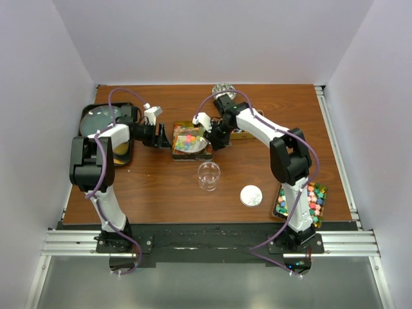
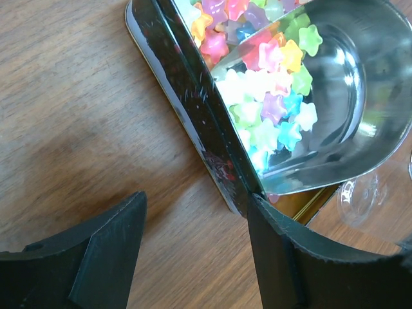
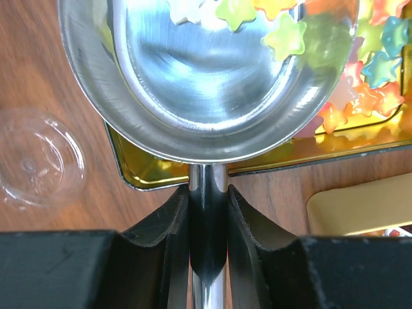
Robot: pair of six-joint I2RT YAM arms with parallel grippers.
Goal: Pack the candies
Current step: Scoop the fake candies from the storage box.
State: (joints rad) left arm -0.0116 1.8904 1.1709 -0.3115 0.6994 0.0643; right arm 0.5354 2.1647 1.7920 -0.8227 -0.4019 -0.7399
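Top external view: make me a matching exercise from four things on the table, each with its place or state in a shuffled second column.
1. metal scoop
2. clear plastic cup
3. white round lid
4. left tool

A. open, beside the candy tin
B. lying right of the cup
C. handle clamped in the right tool, star candies in its bowl
D. standing empty on the near side of the tin

Pairs: 1-C, 2-D, 3-B, 4-A

pastel multicoloured star candies, silver scoop, gold tin
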